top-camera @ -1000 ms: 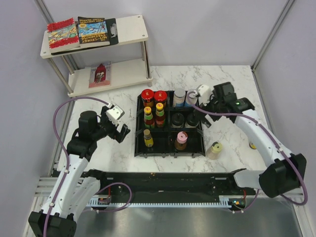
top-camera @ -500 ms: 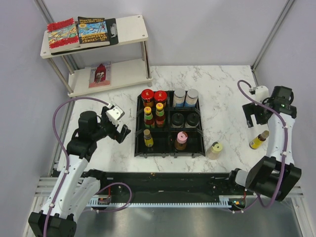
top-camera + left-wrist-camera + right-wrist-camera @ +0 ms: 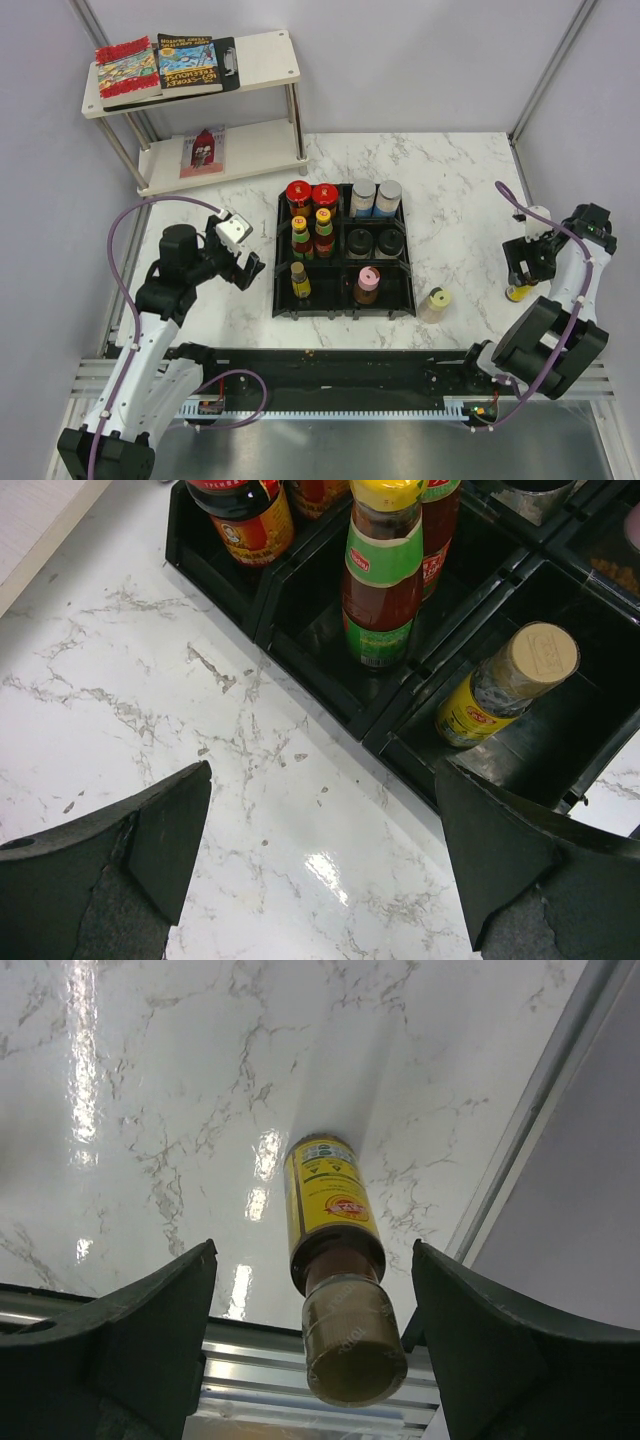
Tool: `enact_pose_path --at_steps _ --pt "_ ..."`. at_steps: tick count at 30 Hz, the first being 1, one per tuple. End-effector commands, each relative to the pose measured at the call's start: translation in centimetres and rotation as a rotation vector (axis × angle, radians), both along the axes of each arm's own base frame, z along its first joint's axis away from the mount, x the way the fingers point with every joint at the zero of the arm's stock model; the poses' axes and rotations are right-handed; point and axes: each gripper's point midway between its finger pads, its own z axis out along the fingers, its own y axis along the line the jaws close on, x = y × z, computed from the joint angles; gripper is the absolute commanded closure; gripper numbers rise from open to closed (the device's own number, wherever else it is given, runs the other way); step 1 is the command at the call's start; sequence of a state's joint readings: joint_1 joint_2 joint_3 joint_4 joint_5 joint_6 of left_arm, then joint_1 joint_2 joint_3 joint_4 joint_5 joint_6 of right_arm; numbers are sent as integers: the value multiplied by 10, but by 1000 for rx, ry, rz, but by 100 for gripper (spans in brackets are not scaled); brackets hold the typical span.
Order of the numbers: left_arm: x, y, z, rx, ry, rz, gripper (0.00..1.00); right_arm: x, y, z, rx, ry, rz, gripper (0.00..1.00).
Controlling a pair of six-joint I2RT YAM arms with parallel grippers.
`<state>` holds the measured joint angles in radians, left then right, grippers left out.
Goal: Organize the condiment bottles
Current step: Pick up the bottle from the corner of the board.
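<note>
**A:** Where is the stray bottle [image 3: 330,1200] found?

**B:** It is seen upright on the table [image 3: 450,190], well apart from the tray [image 3: 330,295], far out on the tray's right side. A yellow label and a cream cap are carried by it.

**A:** How is the right pincer [image 3: 312,1255] held?

**B:** It is spread, with one finger set on each side of the bottle and a gap left on both. Nothing is pinched yet. The straddle is judged to be a line-up, so that the body can be squeezed below the cap.

**A:** And the left pincer [image 3: 318,790]?

**B:** It is spread wide and nothing is held. It is kept over bare table just beside the tray's left front corner, probably so that side can be served without the other arm being crossed.

**A:** What else is left outside the tray?

**B:** A small jar [image 3: 436,303] is seen just beside the tray's right front corner. Most other bottles [image 3: 385,580] are stood inside the compartments, sorted by kind, so little is judged to remain.
</note>
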<state>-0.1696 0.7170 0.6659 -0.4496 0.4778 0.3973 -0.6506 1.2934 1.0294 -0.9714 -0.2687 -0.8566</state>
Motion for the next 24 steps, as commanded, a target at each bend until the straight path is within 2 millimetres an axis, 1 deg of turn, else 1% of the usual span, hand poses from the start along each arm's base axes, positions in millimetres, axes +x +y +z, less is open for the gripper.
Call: enact_pose_path --at_steps 1,7,10,13,14,16,17,19,20,22,23,24 --pt "-2 -4 2 -30 12 -8 1 -3 6 -4 32 -3 53 17" --pt "-2 -4 1 -28 12 -9 1 -8 -6 -9 51 16 8 26" --pt "-2 -3 1 -29 14 -8 1 -9 -8 -9 51 14 9 29" --pt "-2 -4 0 -30 15 -11 1 -8 -8 -7 52 13 14 37" --pt "-2 -4 0 -30 17 -11 1 -7 -8 -6 53 11 15 44" --pt "-2 -4 1 -30 14 -10 1 -6 -10 -5 52 8 15 53" --pt "-2 -4 0 -29 17 -11 1 -4 -11 -3 49 3 16 61" --pt "-2 -4 0 -29 15 -10 1 -4 -11 -2 52 7 17 70" --pt "-2 -3 0 -28 17 -7 1 -3 -12 -1 52 7 17 80" --pt "-2 -4 1 -28 11 -11 1 -2 -12 2 50 4 22 90" --pt "-2 -4 1 -30 14 -11 1 -2 -12 2 53 3 24 99" --pt "-2 -4 1 -29 15 -11 1 -1 -12 6 47 -3 32 100"
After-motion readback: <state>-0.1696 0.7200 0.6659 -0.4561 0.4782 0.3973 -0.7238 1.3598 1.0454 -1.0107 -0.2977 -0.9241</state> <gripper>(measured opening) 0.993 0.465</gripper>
